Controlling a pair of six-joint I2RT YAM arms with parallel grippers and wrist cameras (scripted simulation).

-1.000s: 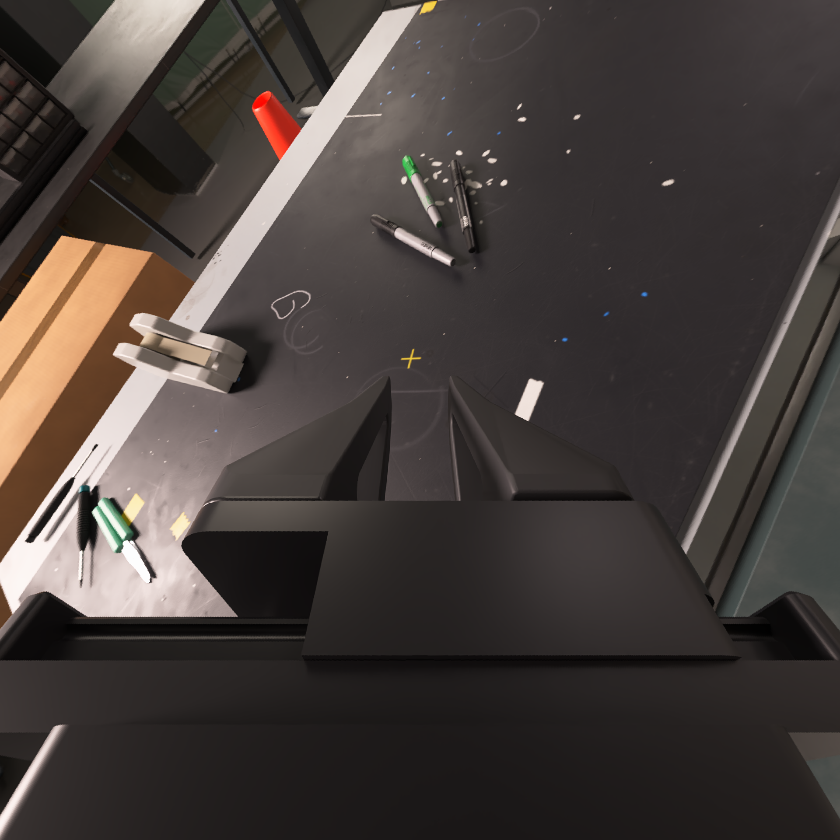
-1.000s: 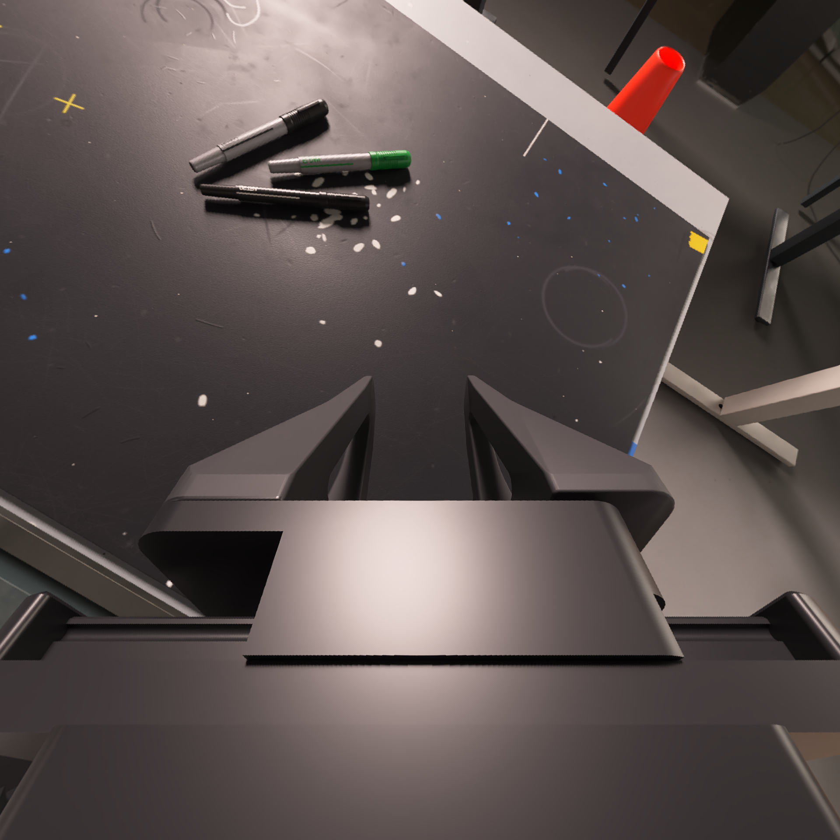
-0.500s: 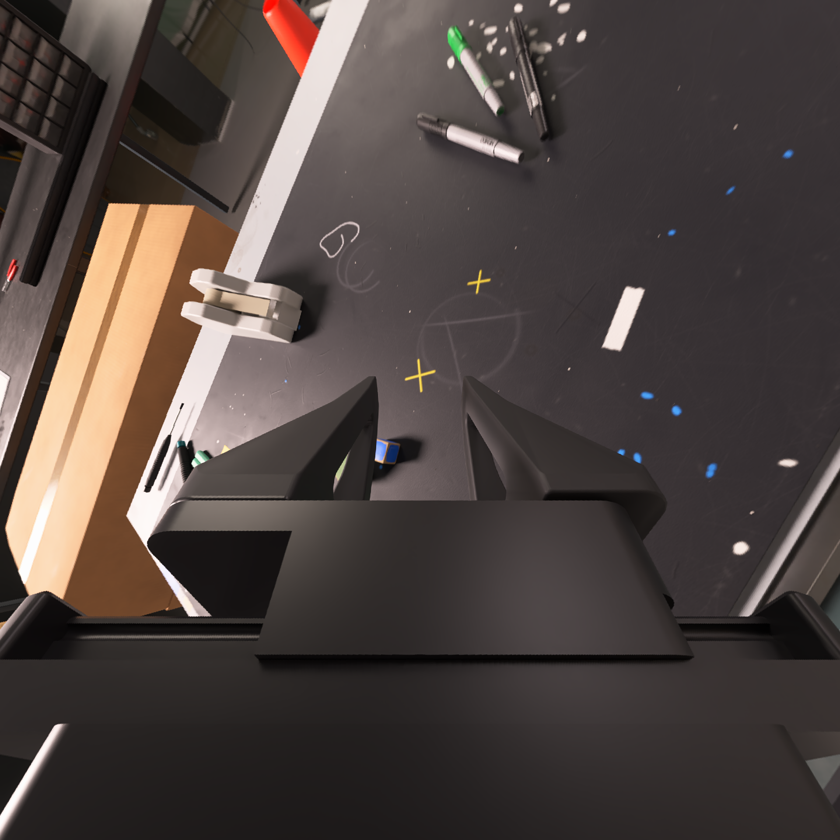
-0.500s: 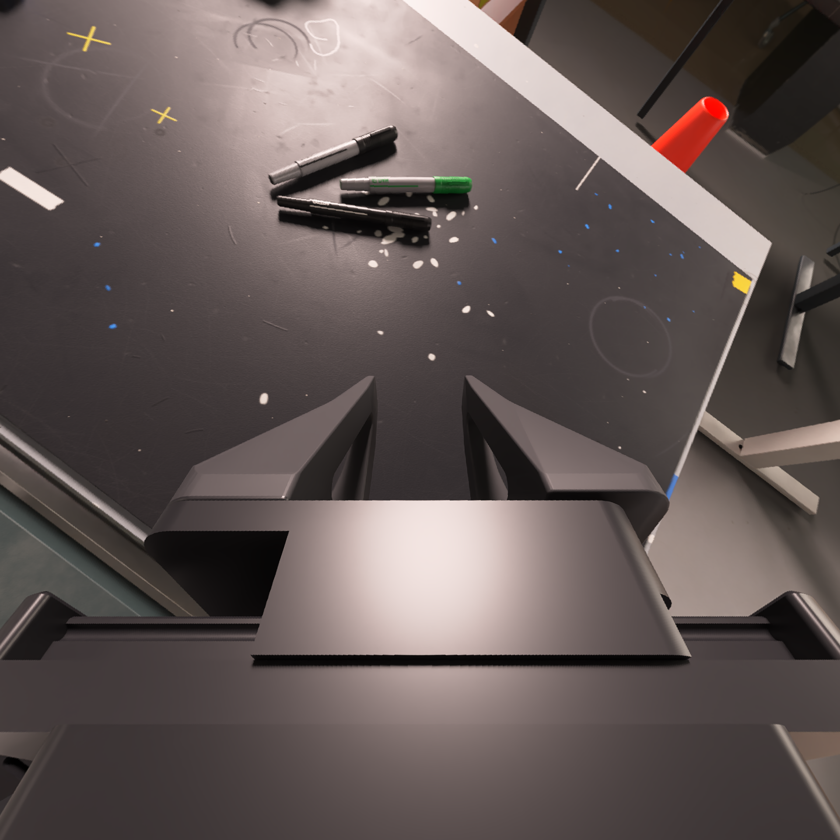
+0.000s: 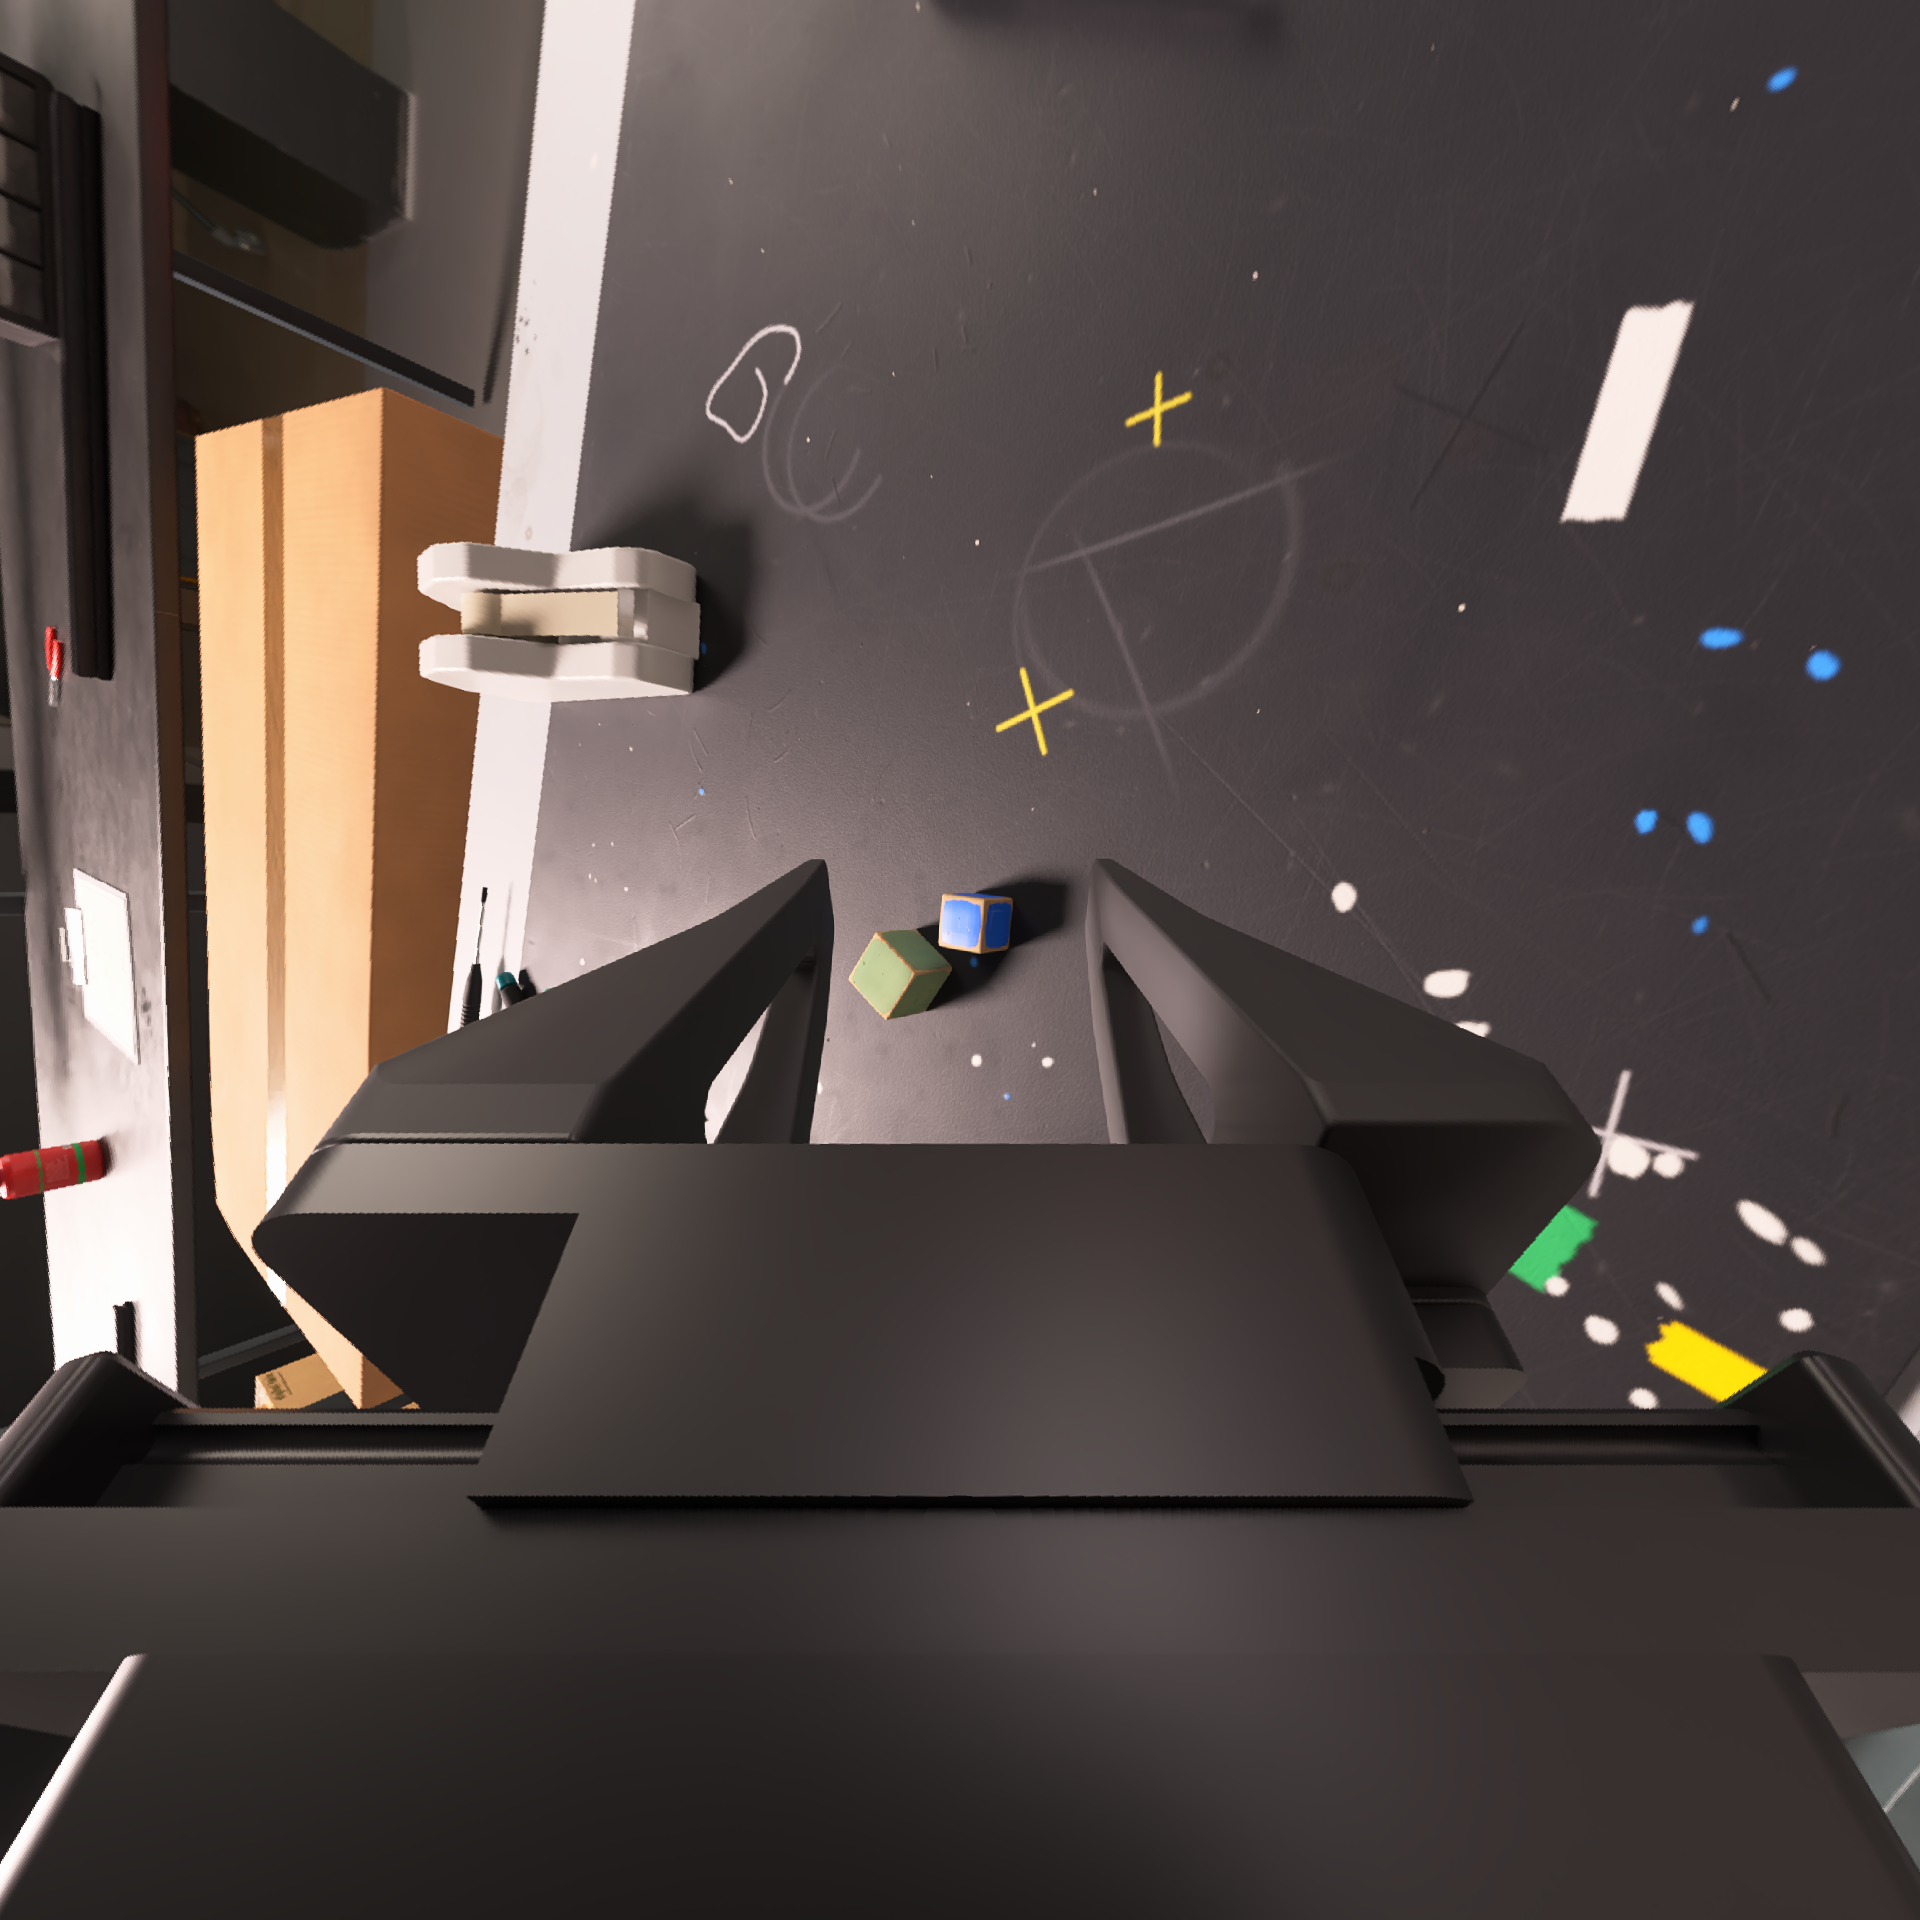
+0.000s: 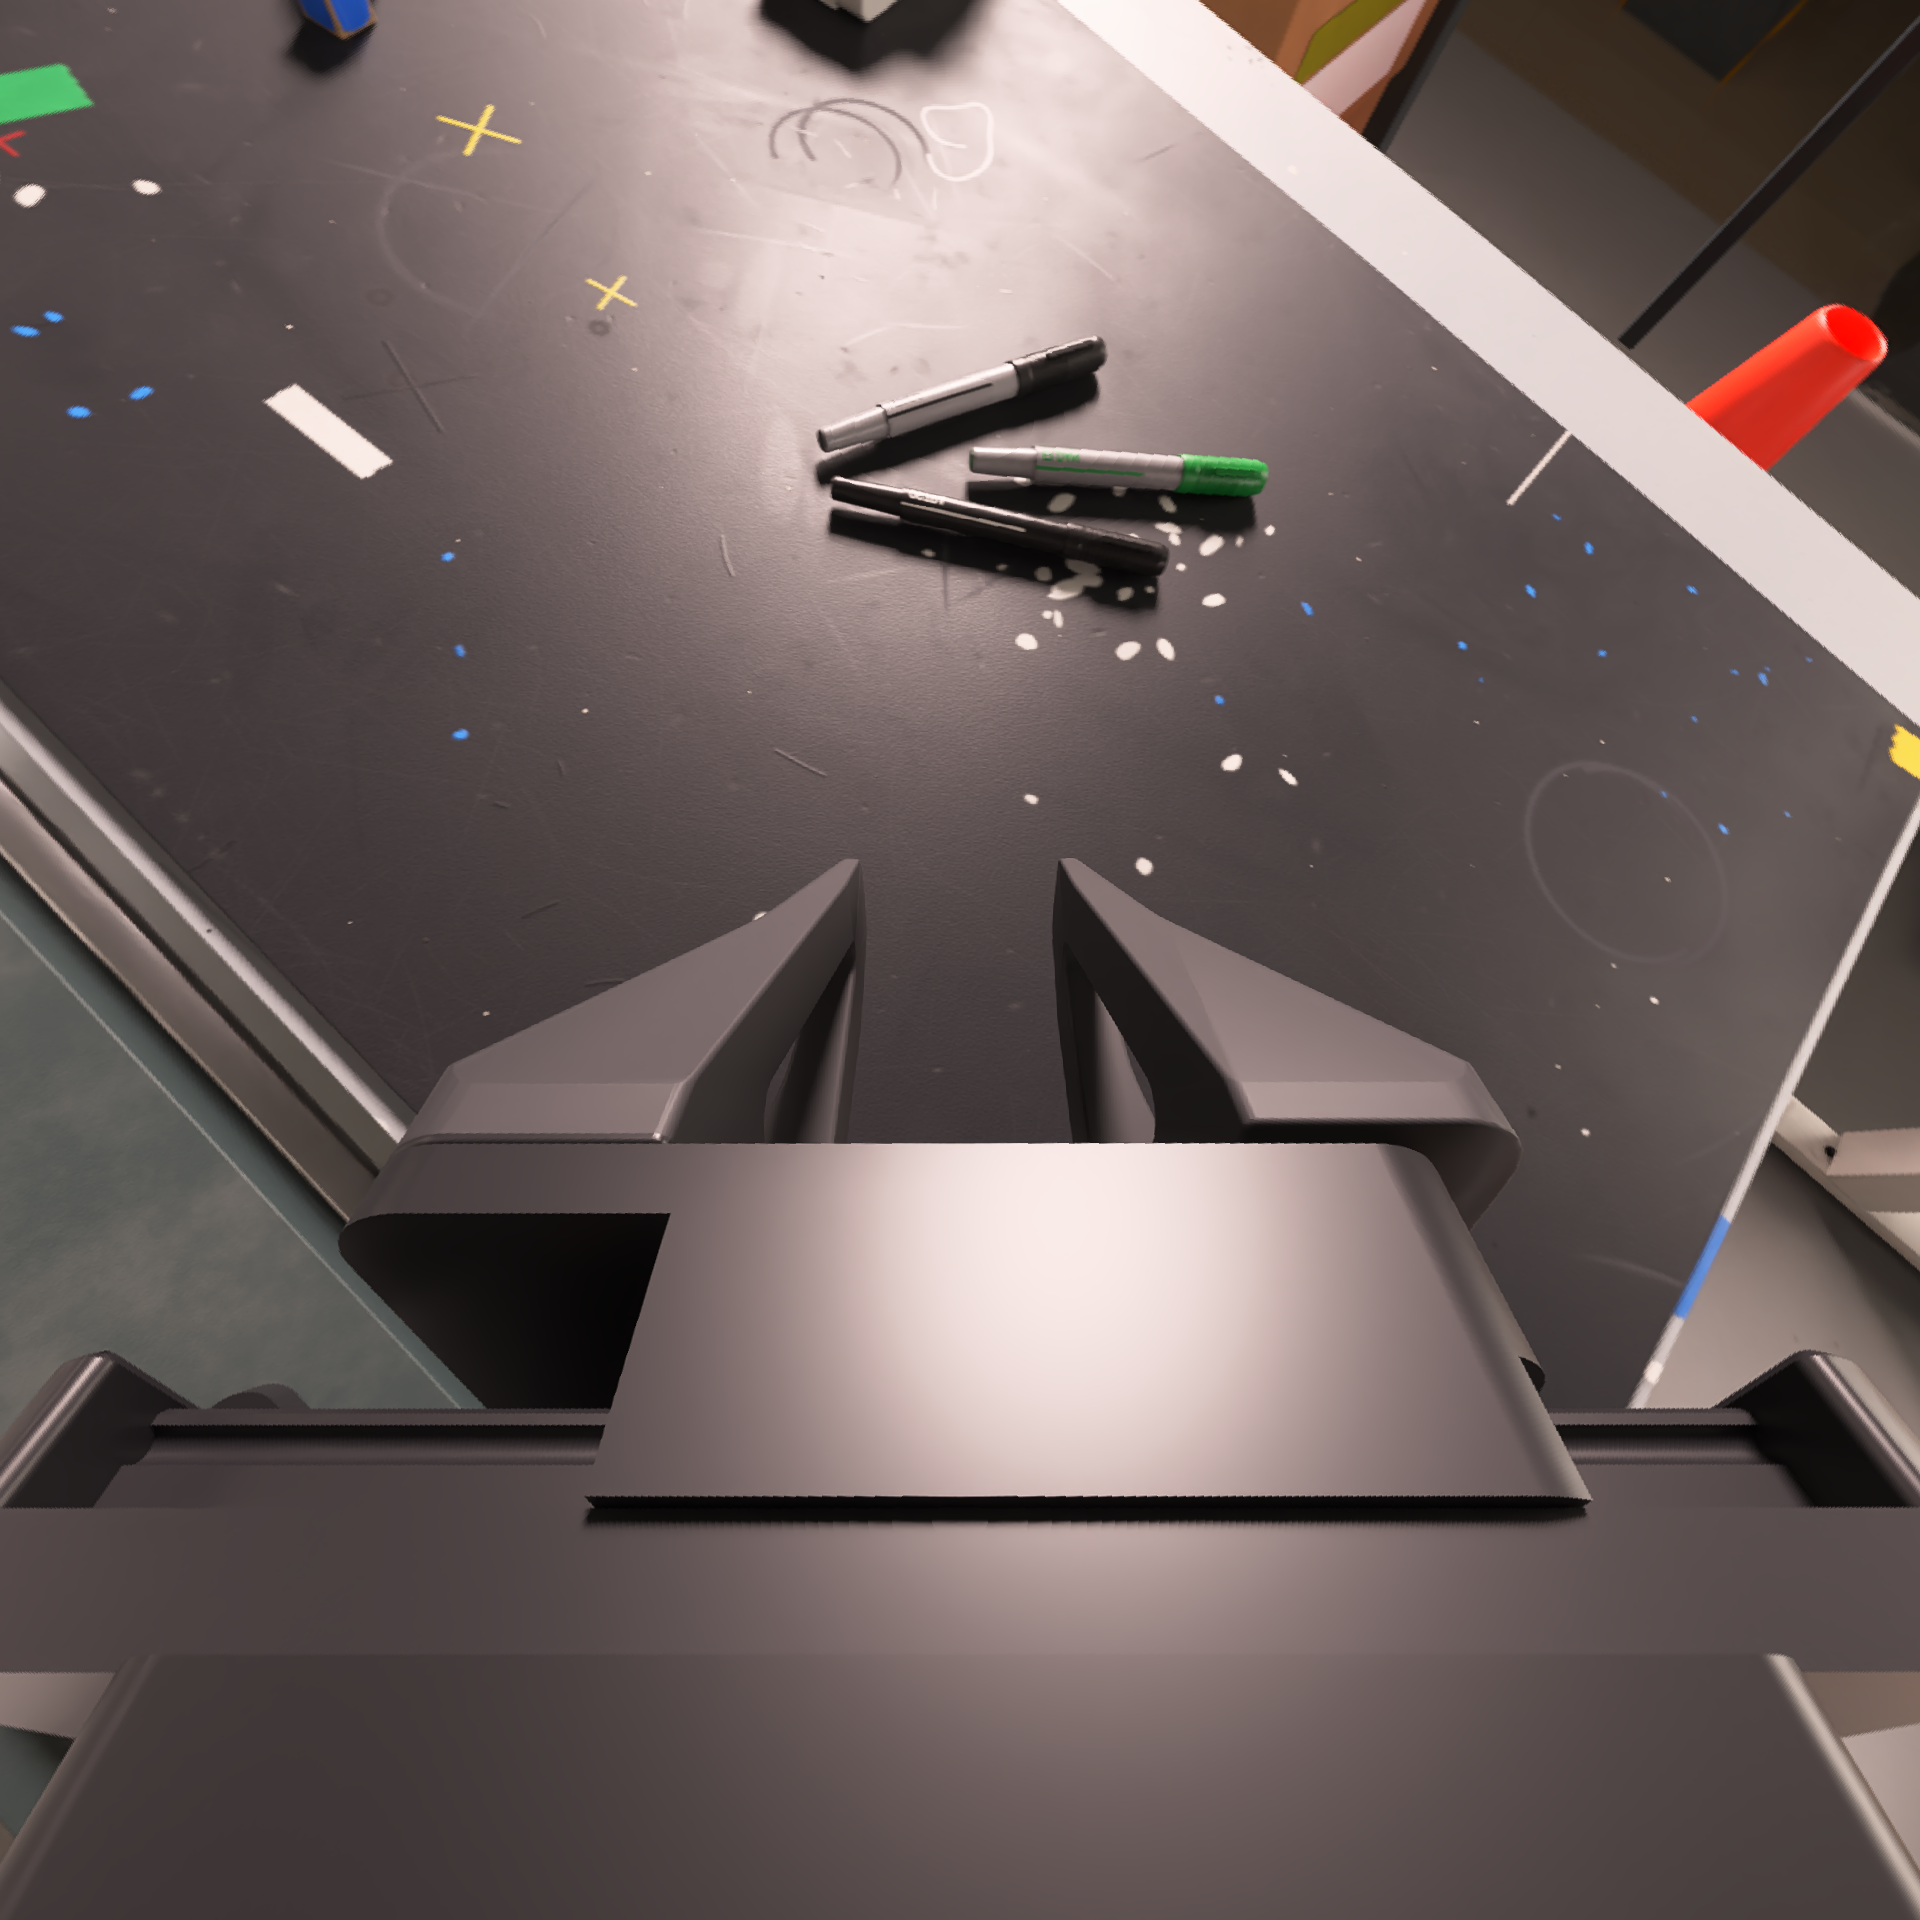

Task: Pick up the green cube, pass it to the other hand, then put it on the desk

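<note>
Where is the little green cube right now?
In the left wrist view, the green cube sits on the desk between the open left pincer's fingers, beside the blue cube.

On the dark surface we see three pens lying near one another: a silver marker with a black cap, a green-capped marker and a black pen. A white tape strip lies well apart from them. We note yellow crosses and faint chalk circles. A blue cube rests on the surface. A white clamp-like block sits at the pale edge band. Beyond that edge stand a cardboard box and a red cone. Green tape and yellow tape lie among white paint spots.
</note>
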